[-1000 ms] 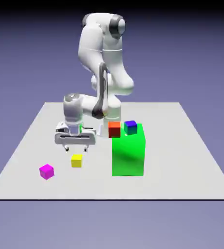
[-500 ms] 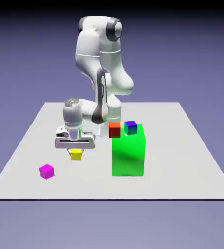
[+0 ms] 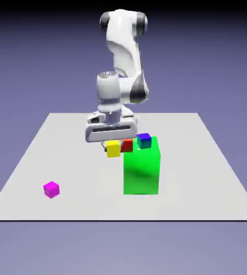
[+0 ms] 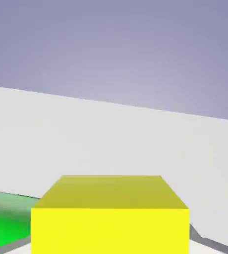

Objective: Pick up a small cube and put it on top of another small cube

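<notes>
The yellow cube [image 3: 113,149] is small and plain, and hangs level in the air above the table, clamped under the gripper [image 3: 113,146]. In the exterior view it sits just left of the red cube [image 3: 127,145], at about the same height. In the hand view the yellow cube [image 4: 110,213] fills the bottom middle, hiding the fingertips.
</notes>
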Controlling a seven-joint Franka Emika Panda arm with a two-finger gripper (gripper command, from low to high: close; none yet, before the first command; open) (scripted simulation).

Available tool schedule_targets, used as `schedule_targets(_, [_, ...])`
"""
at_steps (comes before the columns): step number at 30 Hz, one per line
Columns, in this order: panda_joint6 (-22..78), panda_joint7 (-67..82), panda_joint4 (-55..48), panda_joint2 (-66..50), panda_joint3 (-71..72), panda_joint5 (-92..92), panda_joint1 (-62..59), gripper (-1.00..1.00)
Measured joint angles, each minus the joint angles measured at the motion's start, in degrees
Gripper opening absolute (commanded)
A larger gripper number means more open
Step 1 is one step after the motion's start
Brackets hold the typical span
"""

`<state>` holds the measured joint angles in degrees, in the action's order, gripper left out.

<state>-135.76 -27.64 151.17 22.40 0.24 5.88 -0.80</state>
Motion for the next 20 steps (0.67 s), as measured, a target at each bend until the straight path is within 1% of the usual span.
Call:
schedule_targets(7, [17.44, -5.13, -2.32, 12.10, 2.16, -0.89, 10.94, -1.00])
schedule_targets(10, [24.22, -6.51, -0.76, 15.82, 2.66, -3.70, 12.83, -1.00])
schedule_targets(12, [24.41, -6.49, -0.50, 15.83, 2.64, -4.00, 12.67, -1.00])
schedule_targets(16, [14.46, -6.47, 5.99, 12.37, 2.89, -3.80, 12.73, -1.00])
schedule_targets(17, [12.43, -6.46, 7.31, 11.66, 2.95, -3.76, 12.74, 1.00])
schedule_targets(19, [12.41, -6.57, 7.31, 11.66, 2.94, -3.97, 12.74, 1.00])
schedule_targets(20, [14.90, -6.57, 5.69, 12.52, 2.88, -4.01, 12.72, 1.00])
